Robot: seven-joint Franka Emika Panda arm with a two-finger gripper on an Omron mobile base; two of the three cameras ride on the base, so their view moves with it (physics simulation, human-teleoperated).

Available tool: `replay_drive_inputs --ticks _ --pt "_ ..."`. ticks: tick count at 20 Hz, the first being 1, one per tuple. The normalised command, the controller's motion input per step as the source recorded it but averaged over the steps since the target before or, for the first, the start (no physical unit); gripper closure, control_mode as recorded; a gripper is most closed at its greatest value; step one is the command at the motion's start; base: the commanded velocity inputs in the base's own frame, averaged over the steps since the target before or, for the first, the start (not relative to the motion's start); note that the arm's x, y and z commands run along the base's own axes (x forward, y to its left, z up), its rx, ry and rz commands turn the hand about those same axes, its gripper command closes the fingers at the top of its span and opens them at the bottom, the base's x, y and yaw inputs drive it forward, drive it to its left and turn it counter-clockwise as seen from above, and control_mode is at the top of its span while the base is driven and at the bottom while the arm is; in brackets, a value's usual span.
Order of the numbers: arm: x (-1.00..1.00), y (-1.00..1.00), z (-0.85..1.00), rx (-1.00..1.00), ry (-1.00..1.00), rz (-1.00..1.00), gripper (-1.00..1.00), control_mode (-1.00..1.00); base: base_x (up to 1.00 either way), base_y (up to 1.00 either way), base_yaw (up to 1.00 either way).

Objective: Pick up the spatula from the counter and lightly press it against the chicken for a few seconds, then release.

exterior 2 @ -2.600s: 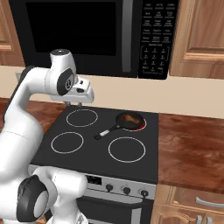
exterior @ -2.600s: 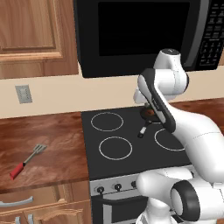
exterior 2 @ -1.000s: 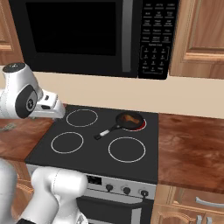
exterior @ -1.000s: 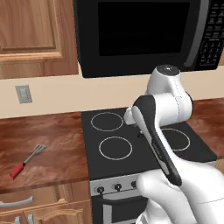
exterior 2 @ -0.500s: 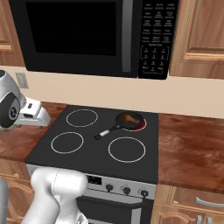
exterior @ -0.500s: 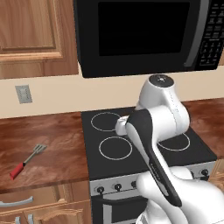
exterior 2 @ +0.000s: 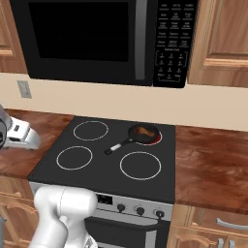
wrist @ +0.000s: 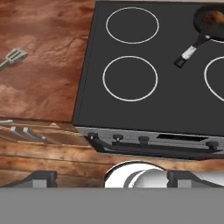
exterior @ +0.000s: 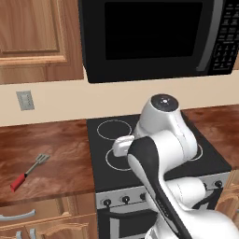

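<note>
Left base view: the spatula (exterior: 29, 171) lies flat on the brown counter (exterior: 65, 144) left of the stove (exterior: 103, 140). Its red handle points toward the counter's front edge and its slotted metal head toward the wall. The white arm (exterior: 161, 154) stands in front of the stove's right half.
Right base view: the black pan (exterior 2: 144, 134) sits on the back right burner, with a red glow at its right edge. Its handle points toward the middle of the stove.
Hand view: spatula (wrist: 13, 57) and pan (wrist: 209, 19) appear in one picture, with the dark cooktop (wrist: 144, 96) between them. The stove's knobs (wrist: 143, 140) are lower in the picture.
Pan, contents: one brown piece of chicken (exterior 2: 142, 130) lies inside it.
Grip: the gripper (wrist: 114, 178) has its jaws spread wide, with one dark fingertip (wrist: 41, 178) at each side of the hand view's bottom. Nothing is between them, and they touch nothing.
Spatula, from the gripper: ahead and far off to the left, well apart. Its head and part of the shaft show, and the rest runs off the picture's edge.
Chicken, from the gripper: ahead and far off to the right, well apart, on the far side of the cooktop.
Nearest the gripper: the stove's front edge and the wooden cabinet fronts (wrist: 48, 151) beside it.
</note>
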Motion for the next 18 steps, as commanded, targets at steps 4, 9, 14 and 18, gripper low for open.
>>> replay_drive_inputs --ticks 4,9,14,18 --pt "-0.16 0.31 0.00 0.02 -0.09 0.00 -1.00 -1.00 0.00 0.00 0.00" --pt "-0.11 0.31 -0.01 0.04 -0.08 0.00 -1.00 -1.00 0.00 0.00 0.00" --pt "-0.05 0.25 -0.01 0.07 -0.05 0.00 -1.00 -1.00 0.00 0.00 0.00" --pt "0.00 0.18 0.00 0.09 0.00 0.00 -1.00 -1.00 0.00 0.00 0.00"
